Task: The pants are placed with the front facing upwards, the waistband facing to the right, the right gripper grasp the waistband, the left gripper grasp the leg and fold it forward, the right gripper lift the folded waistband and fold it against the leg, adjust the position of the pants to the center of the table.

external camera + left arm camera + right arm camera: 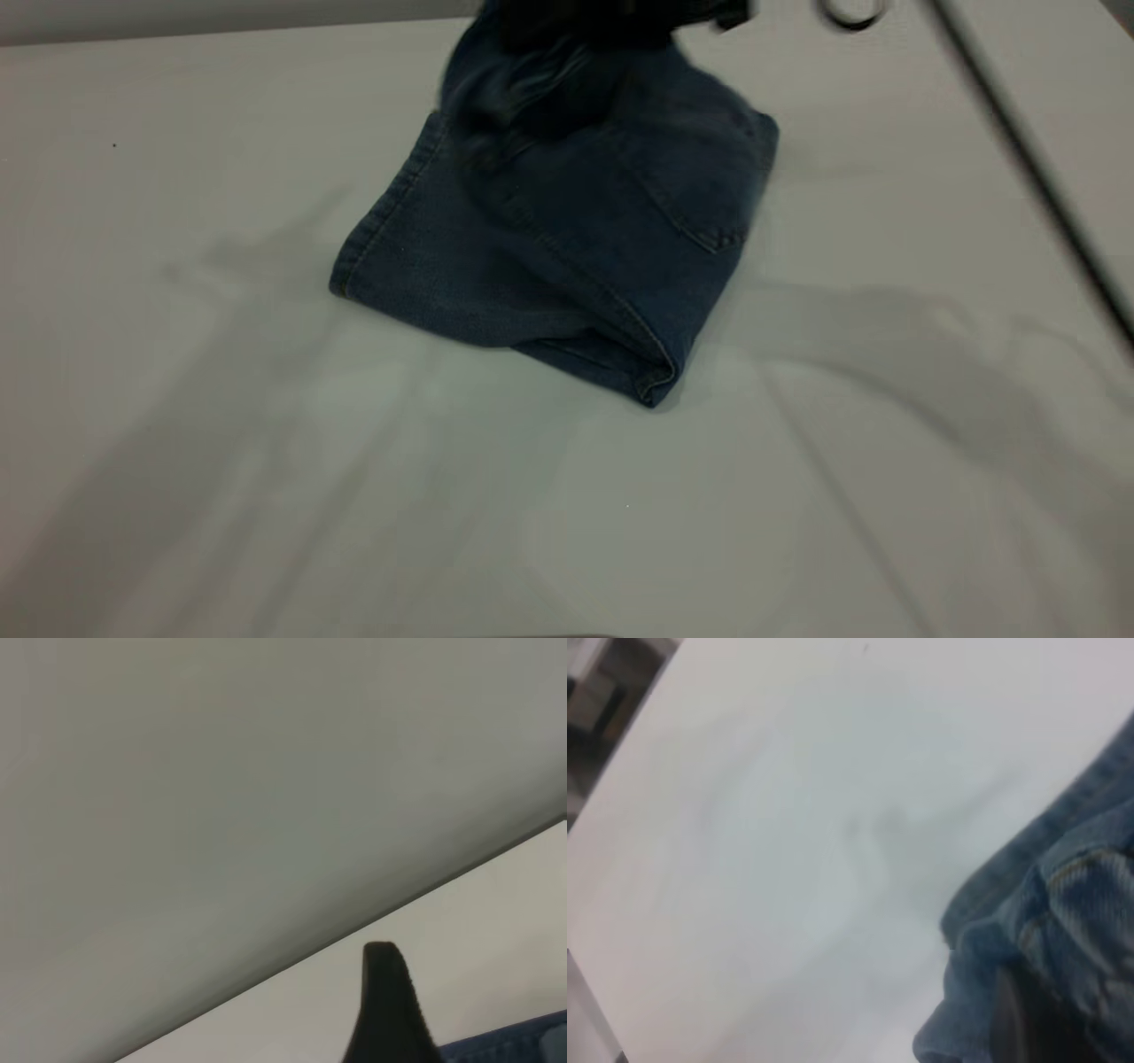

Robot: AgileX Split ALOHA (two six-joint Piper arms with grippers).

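Observation:
The blue denim pants lie folded on the white table, back pocket up and the leg hem toward the left. Their far end, the waistband, is bunched and lifted off the table. My right gripper hangs at the view's top edge, shut on that cloth. The right wrist view shows the denim wrapped round the right gripper. My left gripper shows only as a black tip over the table, with a strip of the pants beside it.
A thin dark cable runs diagonally across the table's far right. A small dark ring hangs at the top edge. The table's far edge shows in the left wrist view. Bare white table surrounds the pants in front and on both sides.

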